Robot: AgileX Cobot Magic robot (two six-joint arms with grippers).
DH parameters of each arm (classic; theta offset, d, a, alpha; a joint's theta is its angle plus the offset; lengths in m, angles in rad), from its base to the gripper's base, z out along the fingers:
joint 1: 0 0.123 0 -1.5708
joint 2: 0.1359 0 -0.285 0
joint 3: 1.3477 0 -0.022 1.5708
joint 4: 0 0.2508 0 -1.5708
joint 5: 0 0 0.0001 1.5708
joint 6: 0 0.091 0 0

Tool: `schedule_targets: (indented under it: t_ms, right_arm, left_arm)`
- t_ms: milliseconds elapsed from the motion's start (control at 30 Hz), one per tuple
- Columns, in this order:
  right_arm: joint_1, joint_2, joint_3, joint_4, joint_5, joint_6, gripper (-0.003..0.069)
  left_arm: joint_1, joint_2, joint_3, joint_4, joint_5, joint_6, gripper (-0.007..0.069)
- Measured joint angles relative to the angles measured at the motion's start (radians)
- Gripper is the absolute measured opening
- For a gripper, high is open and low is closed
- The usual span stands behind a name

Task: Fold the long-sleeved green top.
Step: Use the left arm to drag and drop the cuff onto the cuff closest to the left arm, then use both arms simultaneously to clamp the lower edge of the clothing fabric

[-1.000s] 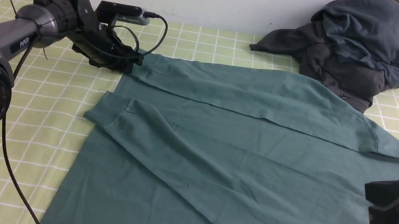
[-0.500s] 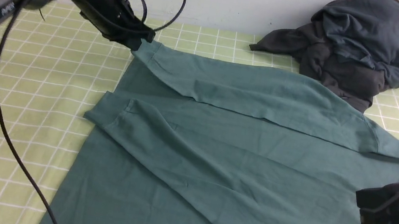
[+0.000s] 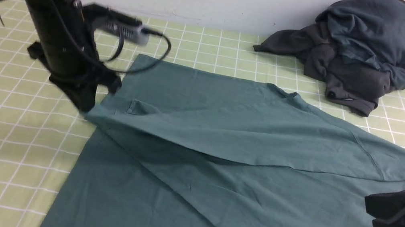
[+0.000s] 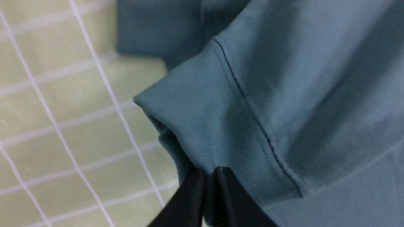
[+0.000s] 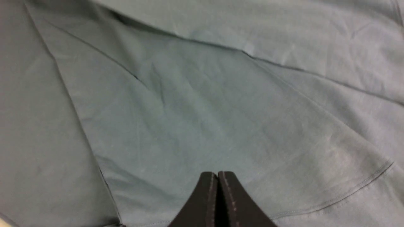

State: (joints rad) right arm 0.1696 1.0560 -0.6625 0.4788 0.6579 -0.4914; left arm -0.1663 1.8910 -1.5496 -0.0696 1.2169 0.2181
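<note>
Teal-green knit is pinched at the ribbed cuff [image 4: 189,126] by your left hand [image 4: 208,171], jaws clamped on the cuff's edge so that one sleeve [image 3: 243,136] hangs lifted from it. That grip reads as a sleeve fold in hand: holding the very end lets the whole sleeve be drawn across the body in one piece.

The green long-sleeved top [image 3: 178,215] lies spread on the checked surface [image 3: 0,130], reaching from just below the left hand across to beneath the right hand [image 3: 375,216]. Your right hand is pressed together with nothing between its jaws, parked over the cloth at the far side from the left hand. It looks set there to wait, clear of the fabric.

In the front view the left hand is smeared and dark against its own arm, so only the wrist camera shows the pinch. The top's lower edge and the right arm run out of frame. No neck label shows. Beyond the right hand, a dark grey heap [image 3: 367,46] sits close to the top.
</note>
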Motion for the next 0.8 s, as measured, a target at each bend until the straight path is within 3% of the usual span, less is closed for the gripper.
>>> schedule_targets:
  t_ms: [100,200,267,333,500,800]
  right_arm:
    - [0.0,-0.002,0.0,0.003,-0.003,-0.002,-0.0014]
    - [0.0,-0.002,0.0,0.004,-0.002,-0.002,-0.0014]
    - [0.0,-0.002,0.0,0.004,0.005,-0.005,-0.0014]
    - [0.0,-0.002,0.0,0.004,0.036,-0.023,-0.0014]
    - [0.0,-0.002,0.0,0.004,0.079,-0.053,-0.0014]
    - [0.0,-0.002,0.0,0.064,0.09,-0.105,-0.0014]
  left_arm:
    - [-0.015,-0.024,0.093,0.016,-0.072,-0.003,0.0039]
    - [-0.019,-0.028,0.125,0.027,-0.122,-0.006,0.0106]
    - [-0.019,-0.037,0.135,0.028,-0.113,-0.006,0.017]
    - [-0.019,-0.057,0.173,0.022,-0.084,-0.009,0.0287]
    - [-0.039,-0.115,0.369,0.011,-0.044,0.02,0.045]
    - [-0.175,-0.364,0.732,0.116,-0.231,0.382,0.0472]
